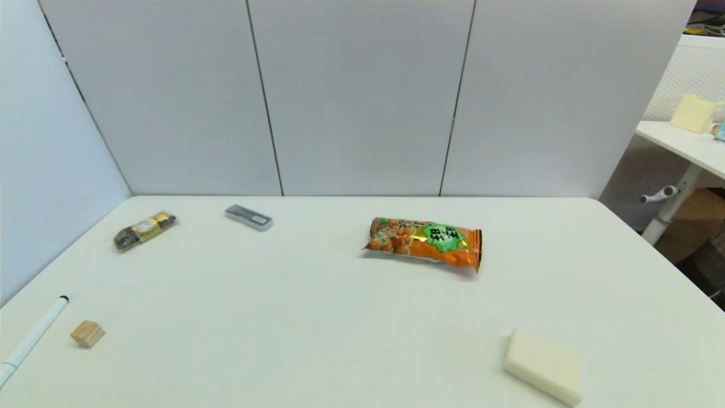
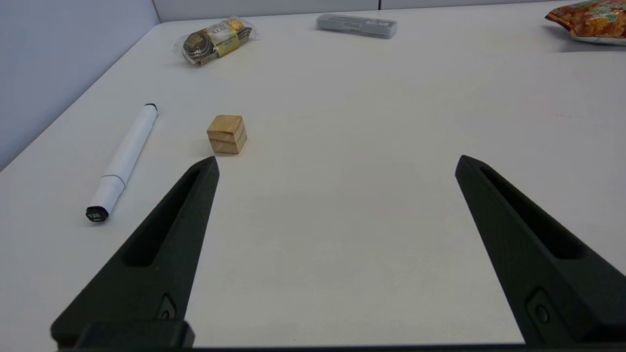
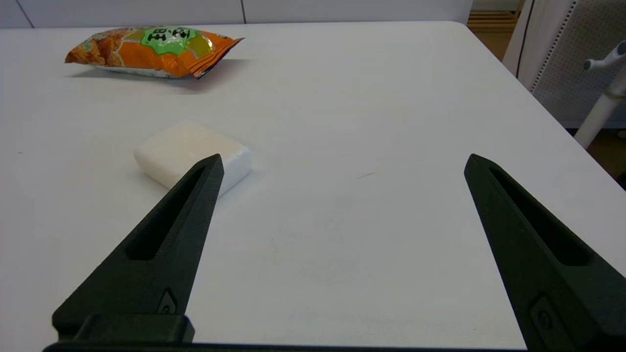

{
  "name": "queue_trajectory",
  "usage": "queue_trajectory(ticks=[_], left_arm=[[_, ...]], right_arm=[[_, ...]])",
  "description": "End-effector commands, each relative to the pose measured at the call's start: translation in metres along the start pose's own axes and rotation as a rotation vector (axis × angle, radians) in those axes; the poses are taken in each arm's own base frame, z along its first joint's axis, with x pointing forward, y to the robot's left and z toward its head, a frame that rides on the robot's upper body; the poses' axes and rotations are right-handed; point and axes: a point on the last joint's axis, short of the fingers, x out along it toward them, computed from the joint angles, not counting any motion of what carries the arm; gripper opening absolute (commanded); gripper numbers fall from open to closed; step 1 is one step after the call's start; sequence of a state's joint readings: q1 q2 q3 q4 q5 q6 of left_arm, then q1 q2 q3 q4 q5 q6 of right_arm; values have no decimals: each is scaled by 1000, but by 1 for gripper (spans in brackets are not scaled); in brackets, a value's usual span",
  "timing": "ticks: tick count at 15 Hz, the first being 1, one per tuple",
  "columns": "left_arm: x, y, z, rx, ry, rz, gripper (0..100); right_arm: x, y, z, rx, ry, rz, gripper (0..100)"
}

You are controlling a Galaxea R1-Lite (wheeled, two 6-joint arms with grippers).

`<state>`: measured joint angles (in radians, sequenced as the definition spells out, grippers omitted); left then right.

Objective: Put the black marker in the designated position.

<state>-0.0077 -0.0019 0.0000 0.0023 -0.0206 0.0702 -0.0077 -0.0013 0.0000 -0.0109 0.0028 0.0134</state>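
1. Marker: the black marker (image 1: pixel 33 337) lies flat at the counter's (image 1: pixel 317 340) near-left edge, just beside a wooden cube (image 1: pixel 87 333).
2. Left pincer (image 2: pixel 336 164) gapes wide, empty, near the marker.
3. Right pincer (image 3: pixel 342 161) gapes wide, empty, near a white block (image 3: pixel 188 151).

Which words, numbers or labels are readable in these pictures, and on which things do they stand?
"120": black end cap of the long white-barrelled black marker.
Orange snack bag: dark characters on a green patch, not readable.
Flat grey case: label too small.
Clear-wrapped gold chocolates: print blurred.
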Motion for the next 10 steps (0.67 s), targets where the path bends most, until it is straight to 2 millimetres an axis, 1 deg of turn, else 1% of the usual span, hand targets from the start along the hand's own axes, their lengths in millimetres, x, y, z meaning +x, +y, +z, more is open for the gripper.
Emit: queue_trajectory(ticks=[1, 10], left_arm=[[0, 0, 0, 0, 3, -1, 100], [0, 0, 0, 0, 3, -1, 100]], right_arm=[[0, 0, 0, -1, 0, 0, 100], [0, 0, 0, -1, 3, 0, 100]])
